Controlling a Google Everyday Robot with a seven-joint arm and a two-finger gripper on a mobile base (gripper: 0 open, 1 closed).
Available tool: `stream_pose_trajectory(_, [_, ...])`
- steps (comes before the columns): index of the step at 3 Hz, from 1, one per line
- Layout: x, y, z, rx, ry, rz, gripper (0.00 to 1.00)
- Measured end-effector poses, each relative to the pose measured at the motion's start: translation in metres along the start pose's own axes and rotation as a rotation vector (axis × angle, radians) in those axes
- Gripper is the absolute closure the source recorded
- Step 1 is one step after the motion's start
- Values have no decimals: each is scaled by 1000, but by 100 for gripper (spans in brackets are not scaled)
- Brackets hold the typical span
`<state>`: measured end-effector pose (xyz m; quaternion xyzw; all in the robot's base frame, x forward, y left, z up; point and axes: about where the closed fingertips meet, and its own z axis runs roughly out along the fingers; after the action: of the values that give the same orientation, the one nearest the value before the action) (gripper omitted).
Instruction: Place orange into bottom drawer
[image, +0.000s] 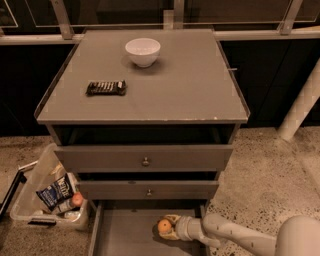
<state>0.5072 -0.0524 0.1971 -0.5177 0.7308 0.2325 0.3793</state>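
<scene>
cabinet (190, 95): bowl (143, 51), bar (105, 88); claw (168, 227) in drawer (125, 235)

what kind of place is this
Probably an office or lab: a grey drawer cabinet on speckled floor, a snack bin beside it, and the robot's hand holding the orange at the bottom drawer.

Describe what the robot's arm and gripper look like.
The gripper, low over the bottom drawer at the orange, has short, pale yellowish fingers on a stubby white cylindrical wrist. Behind it the arm is a smooth, pale grey tube that widens into a big rounded bulge at the lower right. No cables or markings show.
</scene>
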Motion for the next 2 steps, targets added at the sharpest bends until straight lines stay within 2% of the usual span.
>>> stream_pose_trajectory(1, [16, 8, 15, -2, 30, -2, 100])
stream_pose_trajectory(2, [39, 17, 34, -5, 32, 1, 100])
